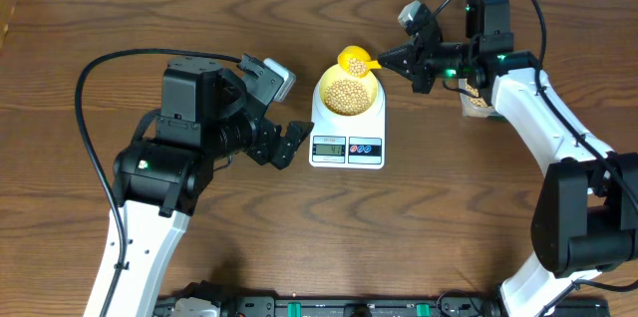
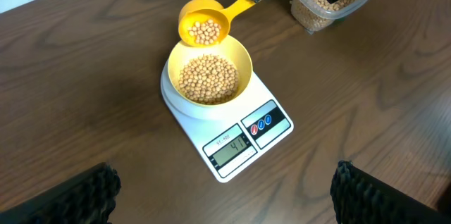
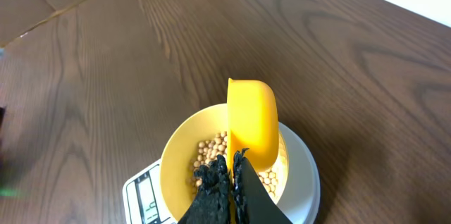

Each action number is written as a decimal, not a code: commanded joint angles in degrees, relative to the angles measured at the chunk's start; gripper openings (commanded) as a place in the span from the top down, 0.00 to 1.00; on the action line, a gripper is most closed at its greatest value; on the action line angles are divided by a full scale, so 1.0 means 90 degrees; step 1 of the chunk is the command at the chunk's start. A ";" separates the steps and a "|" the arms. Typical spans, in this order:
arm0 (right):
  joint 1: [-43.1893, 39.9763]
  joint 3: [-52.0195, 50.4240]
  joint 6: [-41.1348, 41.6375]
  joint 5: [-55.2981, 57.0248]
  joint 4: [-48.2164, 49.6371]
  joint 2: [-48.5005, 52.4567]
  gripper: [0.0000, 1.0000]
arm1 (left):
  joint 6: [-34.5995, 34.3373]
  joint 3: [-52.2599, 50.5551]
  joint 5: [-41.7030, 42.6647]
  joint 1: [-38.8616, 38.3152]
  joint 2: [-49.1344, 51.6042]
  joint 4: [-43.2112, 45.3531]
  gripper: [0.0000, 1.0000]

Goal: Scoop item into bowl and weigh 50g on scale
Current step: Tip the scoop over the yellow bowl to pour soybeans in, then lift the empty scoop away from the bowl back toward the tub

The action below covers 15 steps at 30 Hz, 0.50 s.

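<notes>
A pale yellow bowl (image 1: 348, 95) (image 2: 209, 77) (image 3: 184, 152) holding tan beans (image 2: 207, 79) (image 1: 347, 95) (image 3: 208, 153) stands on the white scale (image 1: 347, 145) (image 2: 243, 141) (image 3: 142, 193), whose display is lit. My right gripper (image 1: 391, 59) (image 3: 232, 171) is shut on the handle of a yellow scoop (image 1: 354, 59) (image 2: 204, 25) (image 3: 252, 121). The scoop is tilted over the bowl's far rim with some beans in it. My left gripper (image 1: 291, 144) (image 2: 225, 196) is open and holds nothing, just left of the scale.
A clear plastic tub (image 2: 330, 5) (image 1: 477, 101) of beans sits right of the scale, partly hidden under the right arm. Bare wooden table (image 1: 419, 227) surrounds the scale.
</notes>
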 commanded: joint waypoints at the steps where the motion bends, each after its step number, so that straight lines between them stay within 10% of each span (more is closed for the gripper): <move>1: 0.0053 -0.0022 -0.0287 -0.0022 0.0000 0.0041 0.99 | -0.0010 -0.0032 0.0056 0.0034 0.0029 0.0005 0.02; 15: 0.0053 -0.0022 -0.1144 -0.0019 0.0022 0.0041 0.99 | -0.0010 -0.0032 0.0053 0.0034 0.0029 0.0005 0.02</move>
